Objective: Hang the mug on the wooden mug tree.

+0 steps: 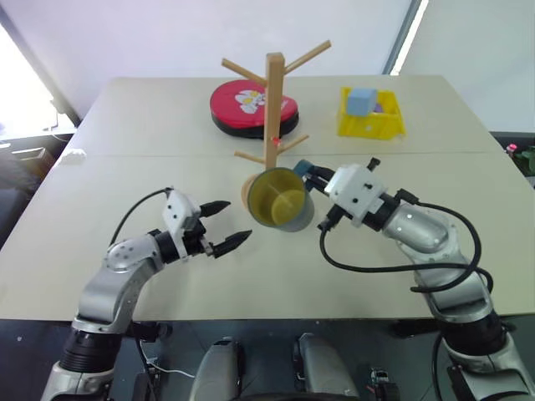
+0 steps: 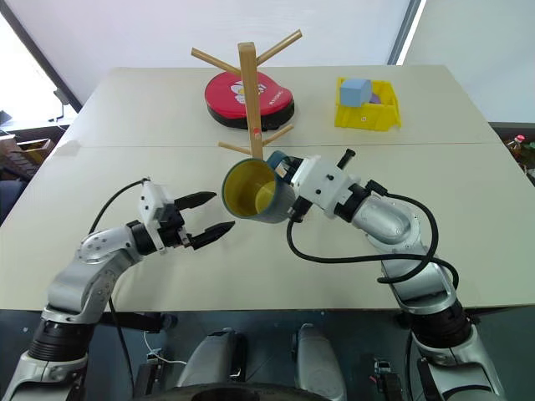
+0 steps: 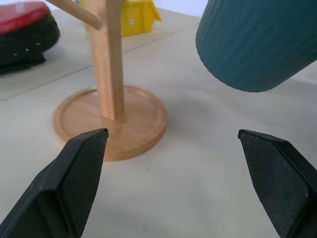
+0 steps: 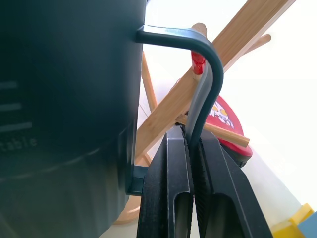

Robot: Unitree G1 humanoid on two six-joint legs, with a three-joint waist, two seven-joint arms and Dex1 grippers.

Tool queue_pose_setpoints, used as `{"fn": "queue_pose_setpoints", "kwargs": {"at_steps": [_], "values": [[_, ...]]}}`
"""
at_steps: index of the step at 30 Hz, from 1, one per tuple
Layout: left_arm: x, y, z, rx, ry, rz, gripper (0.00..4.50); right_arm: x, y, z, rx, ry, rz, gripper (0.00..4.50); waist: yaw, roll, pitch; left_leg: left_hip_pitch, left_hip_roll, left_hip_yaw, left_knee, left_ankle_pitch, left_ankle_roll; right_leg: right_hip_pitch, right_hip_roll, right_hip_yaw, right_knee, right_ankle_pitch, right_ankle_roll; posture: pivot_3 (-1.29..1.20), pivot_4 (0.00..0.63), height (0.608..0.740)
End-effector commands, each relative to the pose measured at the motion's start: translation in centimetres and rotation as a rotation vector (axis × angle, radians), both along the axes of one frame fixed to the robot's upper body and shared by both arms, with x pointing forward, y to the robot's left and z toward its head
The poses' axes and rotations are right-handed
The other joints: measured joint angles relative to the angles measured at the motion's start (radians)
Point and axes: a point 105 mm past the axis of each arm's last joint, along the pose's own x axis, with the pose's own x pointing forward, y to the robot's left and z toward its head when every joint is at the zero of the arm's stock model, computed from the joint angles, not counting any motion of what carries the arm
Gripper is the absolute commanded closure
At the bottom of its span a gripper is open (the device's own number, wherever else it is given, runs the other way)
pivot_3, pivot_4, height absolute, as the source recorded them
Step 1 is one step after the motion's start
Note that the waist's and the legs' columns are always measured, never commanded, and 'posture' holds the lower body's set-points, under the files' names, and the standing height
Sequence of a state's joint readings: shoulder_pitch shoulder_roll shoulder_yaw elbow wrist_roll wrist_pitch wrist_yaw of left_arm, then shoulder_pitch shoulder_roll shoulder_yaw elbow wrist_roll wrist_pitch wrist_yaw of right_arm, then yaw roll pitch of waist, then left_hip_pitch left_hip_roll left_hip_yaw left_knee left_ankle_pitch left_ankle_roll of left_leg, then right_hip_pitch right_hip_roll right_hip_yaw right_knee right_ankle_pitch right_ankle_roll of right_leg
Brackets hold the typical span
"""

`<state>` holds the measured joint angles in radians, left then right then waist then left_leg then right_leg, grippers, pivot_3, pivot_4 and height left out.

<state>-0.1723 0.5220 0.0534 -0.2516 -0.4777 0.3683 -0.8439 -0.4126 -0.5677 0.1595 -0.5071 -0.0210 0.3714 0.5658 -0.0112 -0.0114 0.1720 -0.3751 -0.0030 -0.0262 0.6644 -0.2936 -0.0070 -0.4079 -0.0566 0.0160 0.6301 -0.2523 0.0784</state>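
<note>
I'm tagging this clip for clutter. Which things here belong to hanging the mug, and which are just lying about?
Part of the job:
- mug, handle pinched in the right gripper
- wooden mug tree

Just lying about:
- red round cushion
- yellow plastic bin holding a blue block
- left gripper, open

mug (image 1: 280,200) hides mug tree (image 1: 273,109) base | mug lettering (image 4: 17,144) blurred
</note>
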Motion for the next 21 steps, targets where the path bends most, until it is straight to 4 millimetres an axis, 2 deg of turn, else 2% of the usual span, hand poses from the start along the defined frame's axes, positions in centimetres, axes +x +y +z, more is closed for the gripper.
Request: {"fn": "queue_pose_setpoints", "kwargs": {"at_steps": [1, 8, 13, 21], "values": [[0.1, 1.2, 2.2, -0.024, -0.056, 0.016, 0.0, -0.5, 1.2, 2.2, -0.016, -0.07, 0.032, 4.47, -0.002, 0.0, 0.0, 0.0, 0.0, 0.0, 0.0, 0.0, 0.0, 0.0, 0.0, 0.0, 0.0, 0.0, 0.0, 0.0, 0.15, 0.735], [0.0, 3.6, 3.4, -0.025, -0.062, 0.046, 0.0, 1.0, 2.1, 3.6, -0.051, -0.09, -0.027, 4.47, -0.002, 0.0, 0.0, 0.0, -0.001, 0.0, -0.001, 0.0, 0.0, -0.001, -0.002, -0.001, 0.0, 0.0, 0.0, 0.0, 0.15, 0.735], [-0.3, 4.0, 4.0, -0.04, -0.067, 0.035, 0.0, 1.8, 2.7, 4.2, -0.043, -0.094, -0.06, 4.47, -0.001, 0.0, 0.0, -0.001, -0.002, 0.0, -0.001, 0.0, 0.0, -0.001, -0.004, -0.001, 0.0, 0.0, 0.0, 0.0, 0.15, 0.735], [-0.7, 4.3, 5.8, -0.085, -0.081, 0.016, 0.0, 2.9, 3.2, 3.8, -0.066, -0.07, -0.104, 4.47, -0.003, 0.0, 0.0, -0.001, -0.002, 0.0, -0.002, 0.0, 0.0, -0.001, -0.005, -0.001, 0.0, 0.0, 0.0, 0.0, 0.15, 0.735]]}}
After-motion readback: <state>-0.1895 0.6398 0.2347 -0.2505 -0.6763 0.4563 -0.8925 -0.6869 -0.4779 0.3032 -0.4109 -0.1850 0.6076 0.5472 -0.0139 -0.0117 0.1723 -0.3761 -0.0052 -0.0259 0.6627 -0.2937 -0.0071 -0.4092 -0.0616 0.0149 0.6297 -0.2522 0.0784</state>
